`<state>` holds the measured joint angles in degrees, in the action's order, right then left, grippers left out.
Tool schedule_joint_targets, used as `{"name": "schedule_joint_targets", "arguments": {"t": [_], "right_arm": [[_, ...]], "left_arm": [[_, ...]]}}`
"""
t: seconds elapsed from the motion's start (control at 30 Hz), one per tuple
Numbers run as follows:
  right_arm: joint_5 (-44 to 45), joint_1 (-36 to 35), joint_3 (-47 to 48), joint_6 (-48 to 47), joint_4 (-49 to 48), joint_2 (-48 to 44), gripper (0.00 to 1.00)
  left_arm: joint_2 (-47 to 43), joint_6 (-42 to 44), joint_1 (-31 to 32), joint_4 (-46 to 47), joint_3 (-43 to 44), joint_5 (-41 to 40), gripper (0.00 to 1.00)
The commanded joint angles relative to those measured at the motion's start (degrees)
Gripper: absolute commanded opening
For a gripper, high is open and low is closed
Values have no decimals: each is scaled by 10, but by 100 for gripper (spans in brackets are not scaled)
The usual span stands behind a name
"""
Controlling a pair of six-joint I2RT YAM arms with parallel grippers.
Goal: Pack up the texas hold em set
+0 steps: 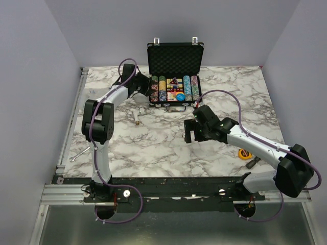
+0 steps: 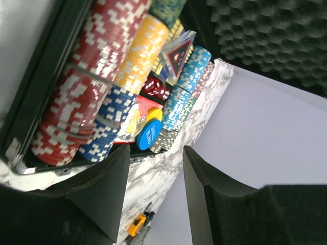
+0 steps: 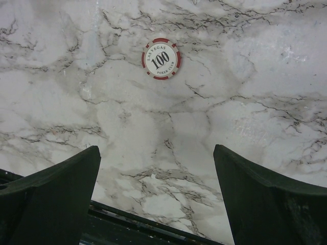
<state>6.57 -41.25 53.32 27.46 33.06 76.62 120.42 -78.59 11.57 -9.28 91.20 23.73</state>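
Observation:
The black briefcase (image 1: pixel 175 60) stands open at the back of the marble table, foam lid (image 2: pixel 265 35) upright. Multicoloured chip rows (image 1: pixel 162 88) fill it, with a red card box (image 2: pixel 134 116) and a blue disc (image 2: pixel 149 133) in the middle. My left gripper (image 1: pixel 145 90) is open and empty at the case's left side; in the left wrist view (image 2: pixel 156 148) its fingers sit just before the chip rows (image 2: pixel 97 81). My right gripper (image 1: pixel 191 133) is open and empty above the table's middle. In the right wrist view (image 3: pixel 156 148) a loose red-and-white 100 chip (image 3: pixel 161 58) lies ahead of it.
A yellow-and-black tape measure (image 1: pixel 246 153) lies by the right arm and also shows in the left wrist view (image 2: pixel 137 223). A small white plastic object (image 1: pixel 137 116) lies left of the case. A metal tool (image 1: pixel 80 154) lies near the left edge. Walls enclose three sides.

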Motion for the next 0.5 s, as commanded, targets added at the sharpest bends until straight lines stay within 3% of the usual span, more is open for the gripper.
{"name": "schedule_joint_targets", "arguments": {"t": [0.0,0.27,0.47], "right_arm": [[-6,0,4,1,-5,1,95],[-11,0,-2,-4,-13,8,95],[-13,1,2,-5,-11,10,95]], "left_arm": [[24,49,-5,66,9,19,46],[50,41,-7,116,-48,23,47],[58,63,-9,115,-40,26,47]]}}
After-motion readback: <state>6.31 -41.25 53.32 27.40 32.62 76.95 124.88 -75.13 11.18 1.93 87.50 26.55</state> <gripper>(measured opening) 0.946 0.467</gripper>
